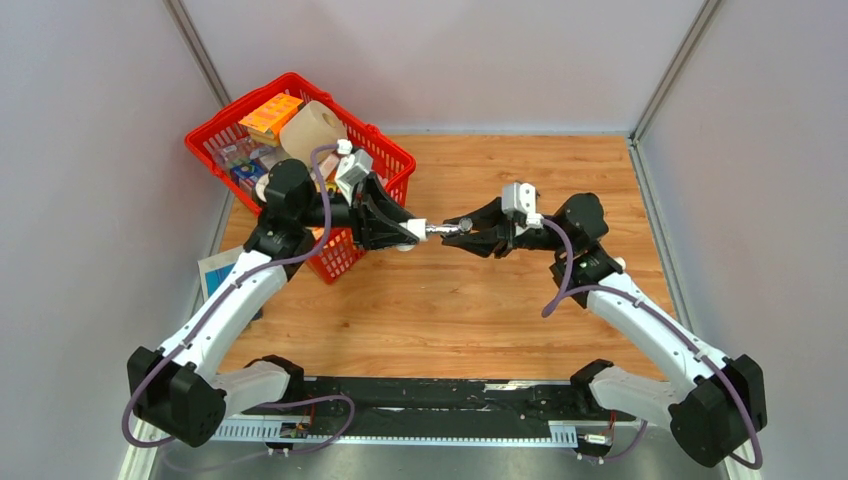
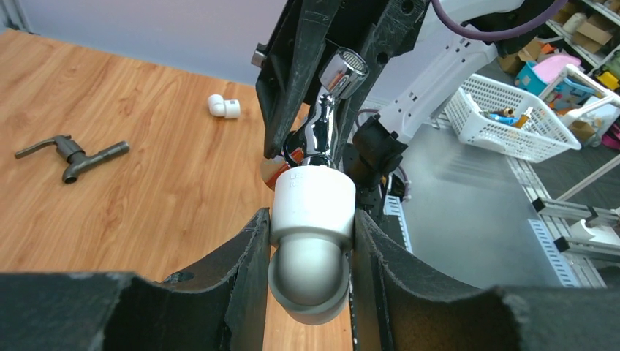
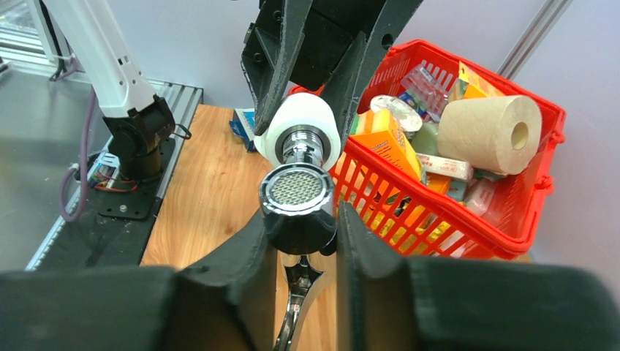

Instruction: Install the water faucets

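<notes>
we see the left gripper (image 1: pixel 412 229) clamped on a white pipe fitting (image 2: pixel 313 205) and the right gripper (image 1: pixel 470 232) closed on the silver faucet (image 3: pixel 296 197) — its stem at the fitting's mouth, above the middle of the table (image 1: pixel 450 320) — while the dark grey faucet (image 2: pixel 69 155) lies flat on the wood.

Two white-and-black arms with dark tools

The left arm (image 1: pixel 225 310) and the right arm (image 1: pixel 650 320) have smooth white shells on the links and black housings at the joints. The biggest black blocks are at the elbows. A purple cable (image 1: pixel 205 318) runs along each arm in loose loops, and each wrist carries a small white camera box (image 1: pixel 520 197). The left tool (image 1: pixel 415 230) and the right tool (image 1: pixel 470 232) are matte black, with thick fingers (image 2: pixel 241 278) of rough, grainy surface, curved on the inner side.
</notes>
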Controlling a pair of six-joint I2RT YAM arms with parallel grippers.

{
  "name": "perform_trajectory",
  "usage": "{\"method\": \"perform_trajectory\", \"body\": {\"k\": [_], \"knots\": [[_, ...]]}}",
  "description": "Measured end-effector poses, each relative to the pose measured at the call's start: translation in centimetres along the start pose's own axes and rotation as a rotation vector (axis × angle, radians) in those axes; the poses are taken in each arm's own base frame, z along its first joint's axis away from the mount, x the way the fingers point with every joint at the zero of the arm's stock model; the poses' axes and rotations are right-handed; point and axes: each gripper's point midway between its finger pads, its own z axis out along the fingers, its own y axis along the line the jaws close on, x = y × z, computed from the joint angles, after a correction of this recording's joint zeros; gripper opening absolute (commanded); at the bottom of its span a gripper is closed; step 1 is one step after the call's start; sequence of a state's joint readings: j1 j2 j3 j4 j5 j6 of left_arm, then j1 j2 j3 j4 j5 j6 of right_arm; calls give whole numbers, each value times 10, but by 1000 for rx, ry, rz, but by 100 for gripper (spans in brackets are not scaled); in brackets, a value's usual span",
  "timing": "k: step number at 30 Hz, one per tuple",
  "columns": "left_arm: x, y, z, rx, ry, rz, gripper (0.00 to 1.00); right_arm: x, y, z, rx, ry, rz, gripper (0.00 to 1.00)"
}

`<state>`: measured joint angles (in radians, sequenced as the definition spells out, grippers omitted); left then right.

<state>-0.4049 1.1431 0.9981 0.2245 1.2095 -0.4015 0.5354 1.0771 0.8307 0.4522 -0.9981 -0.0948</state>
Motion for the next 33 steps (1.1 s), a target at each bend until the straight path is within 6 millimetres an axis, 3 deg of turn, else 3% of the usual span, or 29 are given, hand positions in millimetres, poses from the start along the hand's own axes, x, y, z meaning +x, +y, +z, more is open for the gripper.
{"method": "perform_trajectory", "body": {"k": [1,2,7,14,18,25,29,33], "knots": [[0,1,0,-4,4,7,0,0,0,1,0,-1,13,1],[-1,1,0,-8,9,21,0,0,-2,1,7,-2,32,0],[-2,8,-1,-90,46,153,0,2,-8,3,63,-9,201,0],[-4,8,-2,-332,96,569,0,6,-9,6,143,-22,656,0],[10,19,-4,-485,154,797,0,22,-11,7,202,3,913,0],[49,47,-8,-683,361,1136,0,63,-13,1,313,58,1190,0],[63,58,-16,-735,442,1212,0,79,-9,2,327,84,1289,25],[60,56,-17,-752,431,1208,0,77,-10,1,325,79,1291,52]]}}
